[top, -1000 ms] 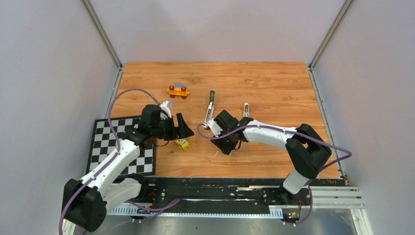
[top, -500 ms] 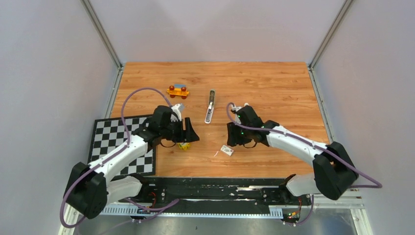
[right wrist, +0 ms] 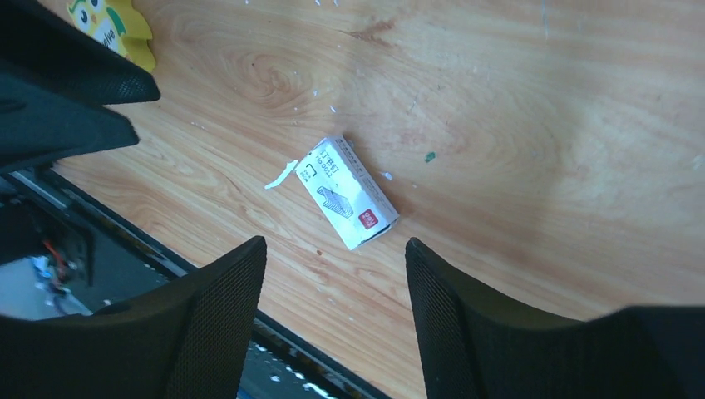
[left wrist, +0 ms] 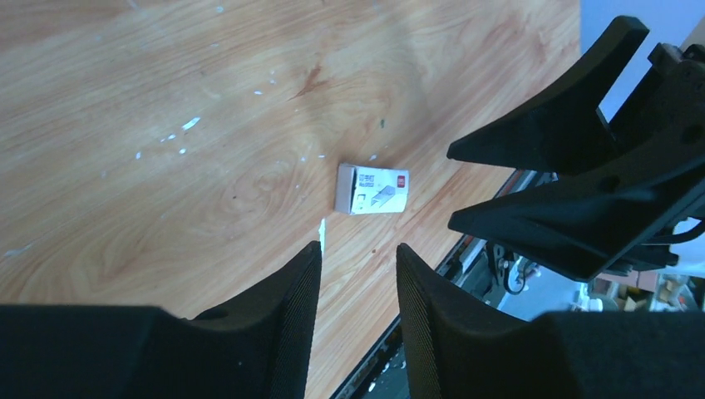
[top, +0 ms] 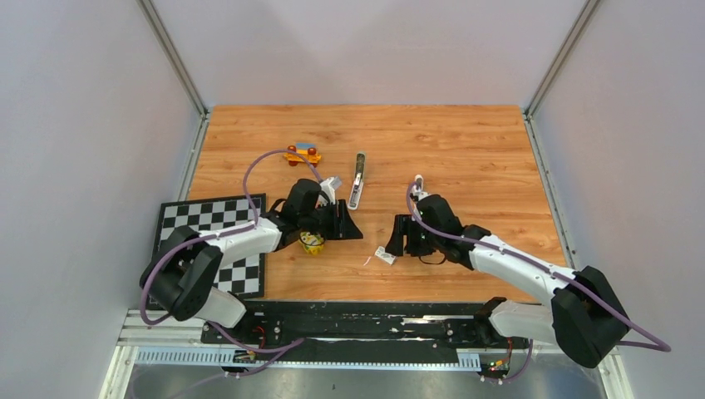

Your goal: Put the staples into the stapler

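Note:
The stapler [top: 357,191], slim and silver, lies on the wooden table behind both grippers. A small silver-grey strip [top: 418,181], perhaps staples, lies to its right; too small to tell. A small white box with red print [top: 385,255] lies between the grippers, near the front edge, and shows in the left wrist view [left wrist: 372,189] and the right wrist view [right wrist: 347,192]. My left gripper [top: 345,226] [left wrist: 357,247] is open and empty, left of the box. My right gripper [top: 407,237] [right wrist: 334,243] is open and empty, just right of the box.
A yellow toy cube [top: 312,243] [right wrist: 112,25] sits under the left wrist. An orange toy car [top: 302,155] stands at the back left. A checkerboard mat [top: 208,241] lies at the left. A white sliver [left wrist: 322,230] lies beside the box. The table's front rail [top: 374,312] is close.
My left gripper has moved right, past the yellow cube toward the box. My right gripper has swung off the box to its right, uncovering it. The box and stapler have not moved.

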Robot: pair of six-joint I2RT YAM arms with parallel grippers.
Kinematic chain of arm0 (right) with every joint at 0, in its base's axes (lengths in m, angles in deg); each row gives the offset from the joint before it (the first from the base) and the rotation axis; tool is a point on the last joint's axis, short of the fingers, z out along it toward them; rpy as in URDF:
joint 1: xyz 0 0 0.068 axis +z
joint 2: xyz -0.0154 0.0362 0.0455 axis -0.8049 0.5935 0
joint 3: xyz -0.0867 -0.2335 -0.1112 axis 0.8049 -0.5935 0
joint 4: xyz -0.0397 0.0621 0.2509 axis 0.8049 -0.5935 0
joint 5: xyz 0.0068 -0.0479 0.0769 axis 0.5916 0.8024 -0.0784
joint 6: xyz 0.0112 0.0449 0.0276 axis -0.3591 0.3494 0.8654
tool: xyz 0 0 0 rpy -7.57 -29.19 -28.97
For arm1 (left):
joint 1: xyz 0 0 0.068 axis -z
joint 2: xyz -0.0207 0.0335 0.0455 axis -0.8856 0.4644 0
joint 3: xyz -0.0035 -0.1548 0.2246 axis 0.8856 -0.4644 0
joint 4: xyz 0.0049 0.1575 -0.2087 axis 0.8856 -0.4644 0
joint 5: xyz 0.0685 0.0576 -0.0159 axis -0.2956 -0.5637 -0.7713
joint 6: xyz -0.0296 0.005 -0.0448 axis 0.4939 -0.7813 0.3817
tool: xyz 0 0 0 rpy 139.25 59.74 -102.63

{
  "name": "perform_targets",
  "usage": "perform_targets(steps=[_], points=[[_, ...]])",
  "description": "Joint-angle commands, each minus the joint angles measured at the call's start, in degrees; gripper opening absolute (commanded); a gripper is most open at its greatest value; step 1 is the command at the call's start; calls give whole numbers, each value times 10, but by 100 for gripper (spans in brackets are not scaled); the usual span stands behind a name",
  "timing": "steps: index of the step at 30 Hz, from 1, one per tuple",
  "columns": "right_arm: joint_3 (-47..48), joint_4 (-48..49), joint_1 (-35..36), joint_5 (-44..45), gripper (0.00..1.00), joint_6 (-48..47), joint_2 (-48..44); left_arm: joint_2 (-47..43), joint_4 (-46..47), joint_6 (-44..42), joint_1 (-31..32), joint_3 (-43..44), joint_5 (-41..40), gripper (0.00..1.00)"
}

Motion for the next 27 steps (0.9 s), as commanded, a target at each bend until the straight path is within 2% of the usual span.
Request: perform_targets(steps=[1,4,8,14,27], points=[[34,-15,1,15,67,-153,-3,29,94,51,3,-5,38,38],[52,-23,9,35,65,-214,20,57,88,53,3,5,30,36],[68,-13,19,7,64,-255,61,101,165,92,3,-3,64,39],[48,29,77,40,63,-346,74,147,205,103,4,-3,75,38],[53,31,108,52,62,-407,125,212,277,125,15,-17,108,37]])
